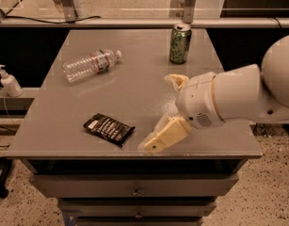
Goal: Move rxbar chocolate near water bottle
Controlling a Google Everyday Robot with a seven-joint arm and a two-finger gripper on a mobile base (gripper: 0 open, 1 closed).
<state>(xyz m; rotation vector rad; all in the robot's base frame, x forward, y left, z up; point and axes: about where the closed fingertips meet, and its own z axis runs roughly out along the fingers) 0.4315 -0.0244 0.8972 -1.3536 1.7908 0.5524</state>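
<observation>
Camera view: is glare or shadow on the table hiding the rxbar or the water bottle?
Camera view: dim, warm light; a mild sheen on the table beside the gripper, which hangs open over the front right; no glare or shadow covers the rxbar chocolate or the water bottle; the space under the table is dark.

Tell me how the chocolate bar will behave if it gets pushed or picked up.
The chocolate bar lies flat on the table, so it will probably slide, not roll. Its thin wrapper looks smooth, so it may slip or crinkle in a pinch. It looks light for the open gripper, which hovers close beside it.
</observation>
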